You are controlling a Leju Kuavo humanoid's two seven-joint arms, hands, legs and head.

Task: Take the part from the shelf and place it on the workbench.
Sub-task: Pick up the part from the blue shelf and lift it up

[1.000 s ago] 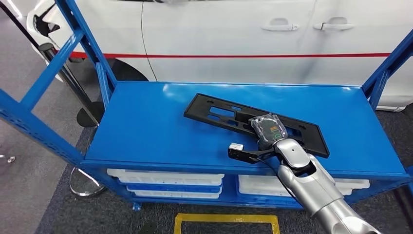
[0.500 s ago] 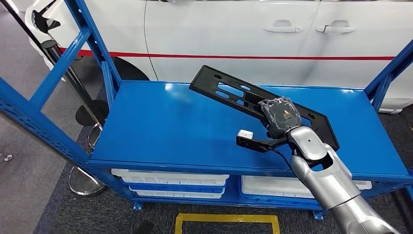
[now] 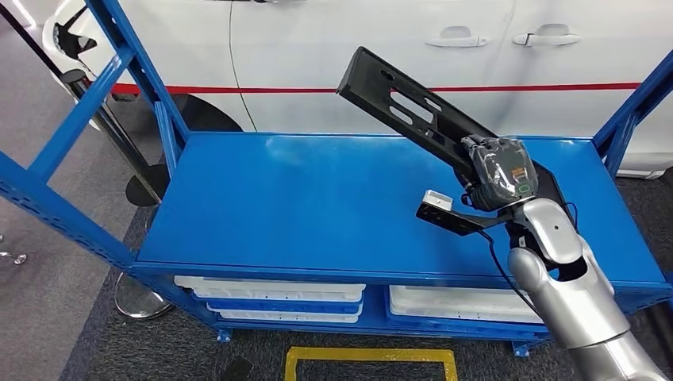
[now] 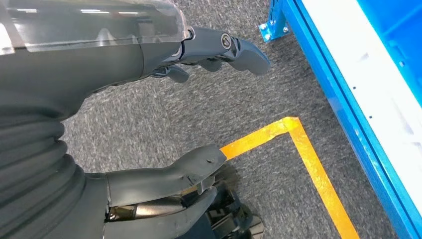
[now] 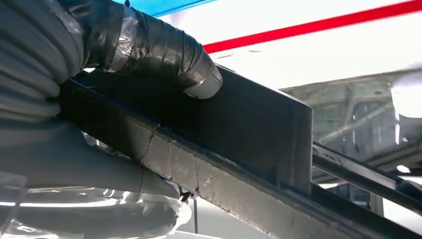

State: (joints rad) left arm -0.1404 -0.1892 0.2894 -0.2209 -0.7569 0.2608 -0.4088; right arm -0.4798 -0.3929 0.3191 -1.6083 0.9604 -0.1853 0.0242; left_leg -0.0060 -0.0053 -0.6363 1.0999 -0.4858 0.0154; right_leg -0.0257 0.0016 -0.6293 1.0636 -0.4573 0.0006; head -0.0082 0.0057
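Part [image 3: 413, 111] — gripped in right hand [image 3: 498, 175] — tilted above shelf [image 3: 301, 206].

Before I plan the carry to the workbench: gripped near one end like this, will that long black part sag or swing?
The black part likely stays stiff: it juts straight from the right hand, unbent. Cut-out slots suggest it is light. Held off-centre, it may twist or swing.

This is looking like a car workshop or assembly floor. A white car [image 3: 381, 63] with a red side stripe [image 3: 238, 90] is standing just behind a blue steel shelf [image 3: 317, 206], white trays [image 3: 270, 287] are sitting on its lower level, and yellow floor tape [image 3: 369, 354] is marking out a spot on grey carpet [image 3: 119, 341].
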